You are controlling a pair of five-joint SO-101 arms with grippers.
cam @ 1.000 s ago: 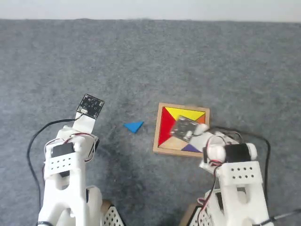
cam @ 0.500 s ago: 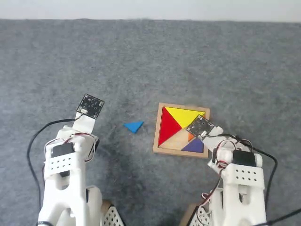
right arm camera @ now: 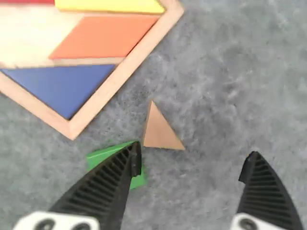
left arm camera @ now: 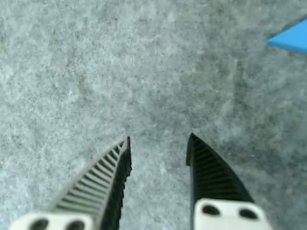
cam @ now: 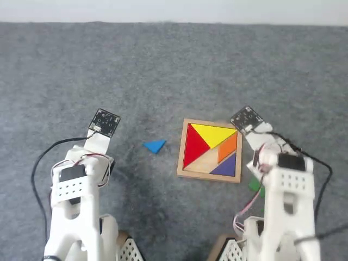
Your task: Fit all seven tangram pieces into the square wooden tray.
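The square wooden tray (cam: 209, 177) lies right of centre and holds a yellow triangle (cam: 211, 133), a red triangle (cam: 192, 145), an orange piece (cam: 228, 148) and a purple-blue triangle (cam: 225, 166), with bare wood between them. On the carpet to the tray's left lies a small blue triangle (cam: 155, 145). In the right wrist view my right gripper (right arm camera: 194, 153) hangs open beside the tray's corner (right arm camera: 120, 84), above a tan triangle (right arm camera: 159, 132) and a green piece (right arm camera: 112, 155). Over bare carpet my left gripper (left arm camera: 158, 143) is open, the blue triangle (left arm camera: 290, 39) some way off.
Grey carpet covers the whole table. The left arm's base (cam: 73, 201) and the right arm's base (cam: 285, 201) stand at the near edge. A green piece (cam: 254, 185) shows beside the right arm.
The right arm has swung off the tray toward its right side, uncovering the orange piece in the tray. The left arm has kept still.
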